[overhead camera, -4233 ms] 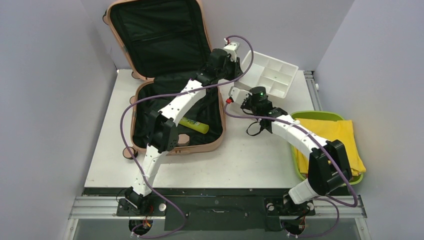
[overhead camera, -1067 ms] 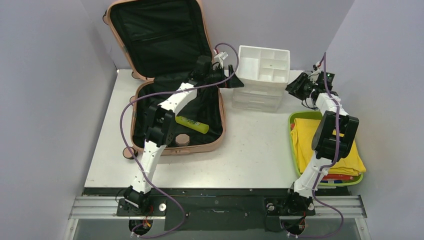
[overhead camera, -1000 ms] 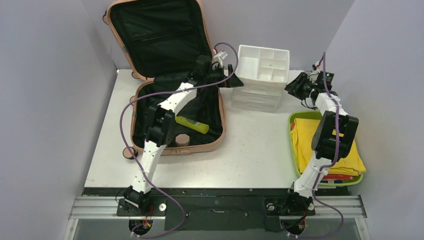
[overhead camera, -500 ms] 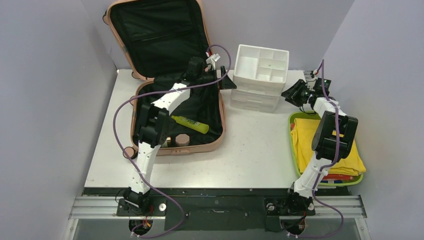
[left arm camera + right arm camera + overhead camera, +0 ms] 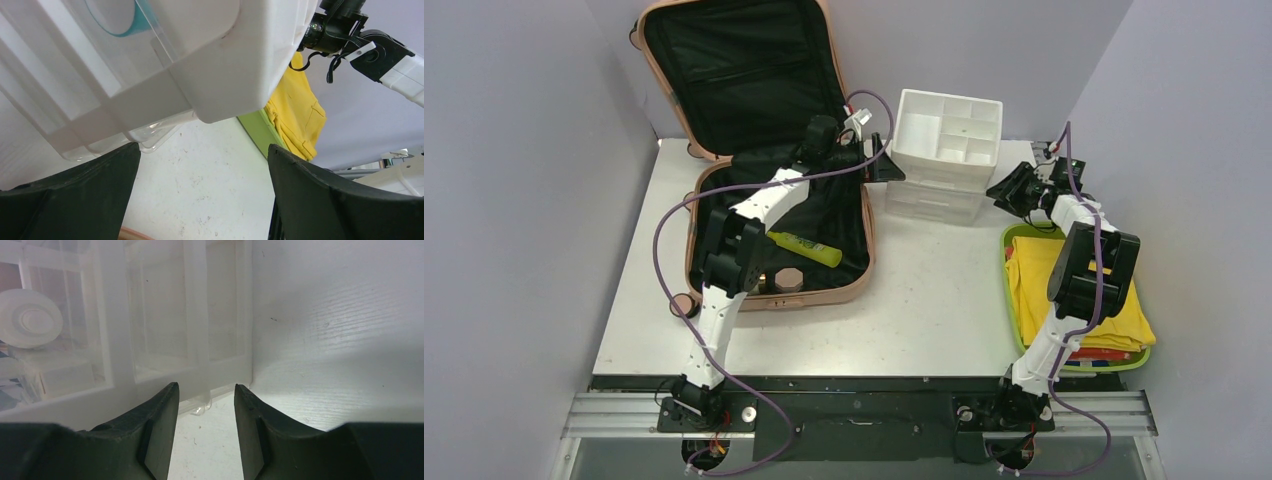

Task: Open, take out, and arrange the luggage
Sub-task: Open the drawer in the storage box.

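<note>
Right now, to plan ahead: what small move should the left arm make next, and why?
Probably draw the left gripper back from the organizer toward the lime tube lying in the luggage; its jaws stand open and empty, and the organizer sits upright.

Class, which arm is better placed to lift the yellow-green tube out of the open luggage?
Probably left: left claw hangs open by the luggage rim near the tube; right claw is beyond the organizer.
</note>
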Controlling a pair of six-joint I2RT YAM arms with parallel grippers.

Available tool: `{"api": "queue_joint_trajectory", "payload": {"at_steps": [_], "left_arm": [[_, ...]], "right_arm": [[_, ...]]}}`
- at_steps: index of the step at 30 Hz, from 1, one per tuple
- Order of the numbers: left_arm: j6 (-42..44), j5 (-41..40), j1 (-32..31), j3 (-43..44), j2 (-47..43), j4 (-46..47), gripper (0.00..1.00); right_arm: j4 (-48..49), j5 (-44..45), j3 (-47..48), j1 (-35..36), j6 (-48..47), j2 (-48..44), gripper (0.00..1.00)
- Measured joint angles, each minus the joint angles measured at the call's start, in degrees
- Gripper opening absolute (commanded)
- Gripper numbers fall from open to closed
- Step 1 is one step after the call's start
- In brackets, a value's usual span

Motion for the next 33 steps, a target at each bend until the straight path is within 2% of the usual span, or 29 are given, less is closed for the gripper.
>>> {"api": "queue_joint_trajectory", "payload": {"at_steps": [11,20,33], "left_arm": [[-1.1,0.2,-0.3,0.2,0.3,0.4,0.96],[-3.5,1.2,-0.8,3.9,3.8,3.3,0.96],[-6.3,5.3,-0.9,-1.1,2.9,11.7,0.96]], "right_arm": [[-4.5,-0.4,0.7,-0.2,-3.7,-0.2,0.41],[-8.9,-0.8,6.6,-0.9,-7.1,-0.2,0.4],[-22.9,-2.4,10.0,-1.7,-21.3,-0.2,0.39]]}}
